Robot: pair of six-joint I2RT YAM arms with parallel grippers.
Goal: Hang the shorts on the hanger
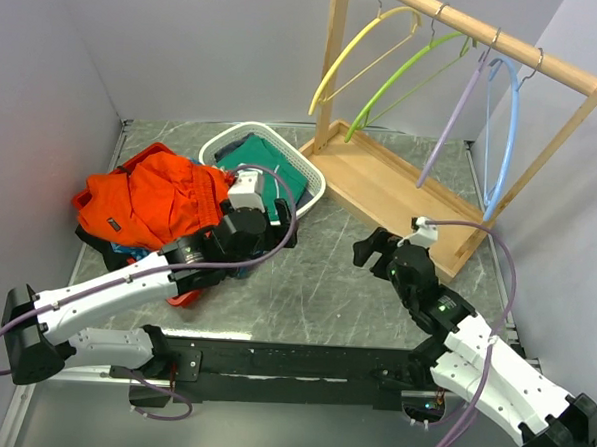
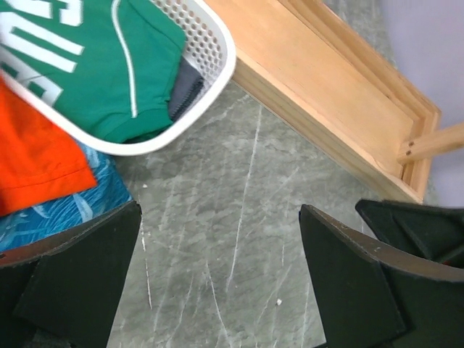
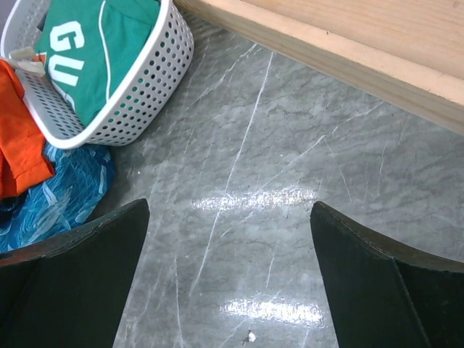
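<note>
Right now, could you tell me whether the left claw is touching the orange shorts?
Apart. The left wrist view shows the left claw open over bare table, with the shorts off to its side beyond blue cloth.

Bright colours on a grey marbled tabletop (image 1: 335,286).
Orange-red fabric shorts (image 1: 149,201); blue leaf-patterned cloth (image 2: 87,199); green garment with white lettering (image 2: 109,80); white perforated plastic basket (image 3: 145,94); thin yellow curved hanger (image 1: 345,58).

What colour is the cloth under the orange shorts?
The cloth is blue with pale streaks, clearest in right wrist view.
</note>
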